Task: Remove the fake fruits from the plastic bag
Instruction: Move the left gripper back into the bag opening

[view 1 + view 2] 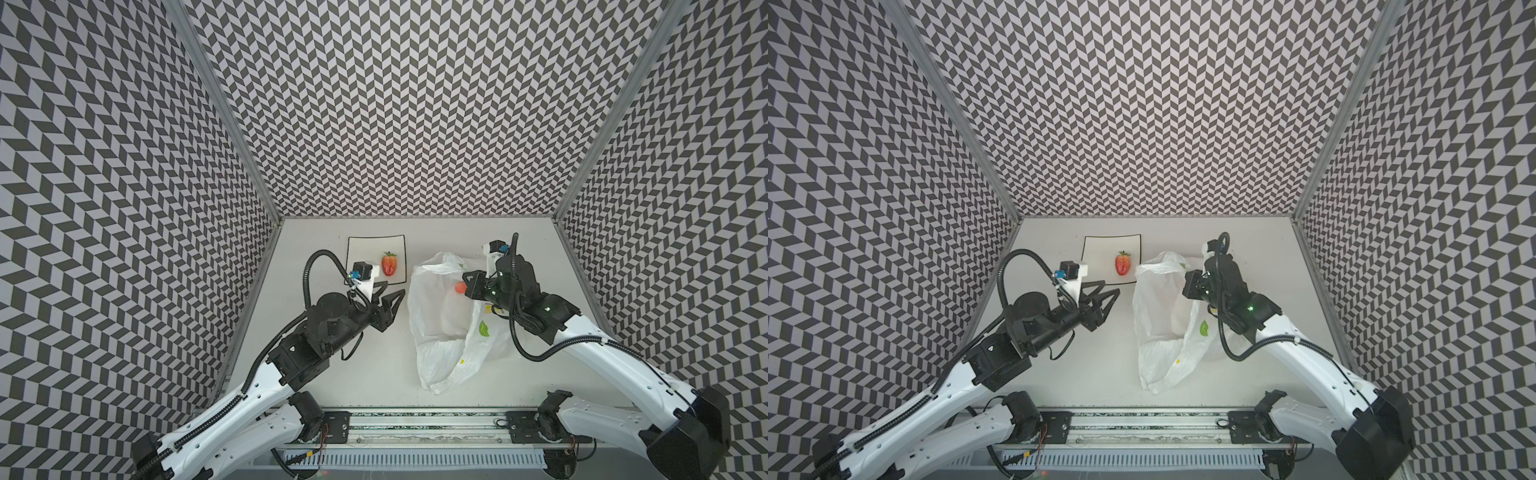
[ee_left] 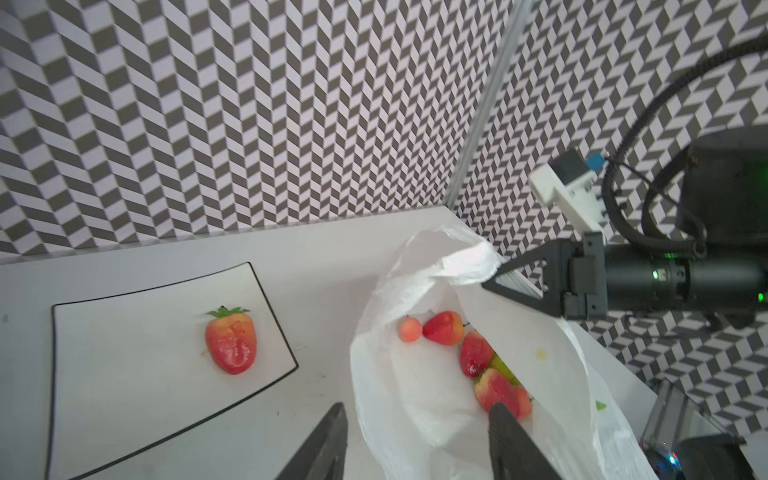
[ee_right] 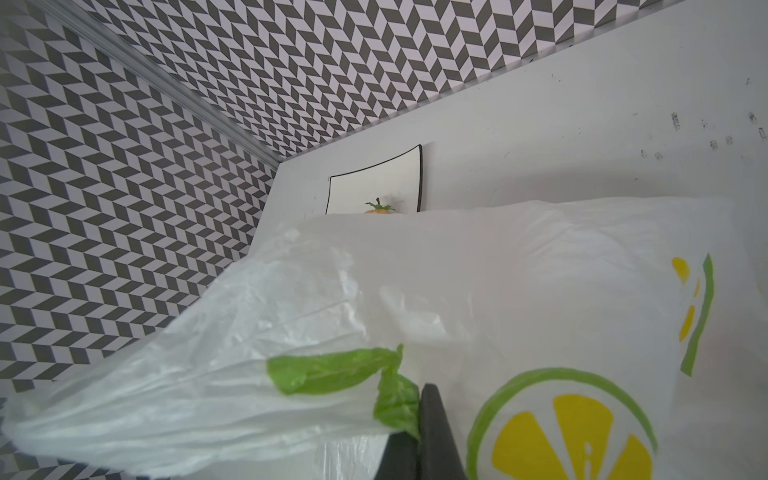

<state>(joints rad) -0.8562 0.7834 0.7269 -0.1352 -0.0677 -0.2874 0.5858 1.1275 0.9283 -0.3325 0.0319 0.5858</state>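
My right gripper (image 2: 487, 286) is clenched on the bag (image 1: 436, 320) at its rim and holds that edge up, so the mouth gapes toward my left arm. My left gripper (image 2: 417, 406) is at the mouth with its fingers apart and nothing between them. One strawberry (image 2: 230, 345) lies on the plate (image 2: 124, 353), which is near the bag on the mouth side, clear of the film. The other fruits are inside the bag, bunched against the wall below my right gripper. There is a cherry (image 2: 410, 329) at the end of the row, a few strawberries (image 2: 444, 328) touching each other, and a pear (image 2: 500, 368) mostly hidden under them. My guess on handling: the fruits are light, firm and glossy, so they may squirt out of a hard pinch, but they aren't fragile. I'd take a strawberry across its fat middle, not by the cap or the tapered tip. The cherry is small and will roll; pinch the body, since the stem is too thin. The pear is widest, so it needs wide fingers at the belly. The bag is thin, limp and crinkly; it sags shut if the rim drops, and film can get pinched along with a fruit. The rim is the right place to hold it.
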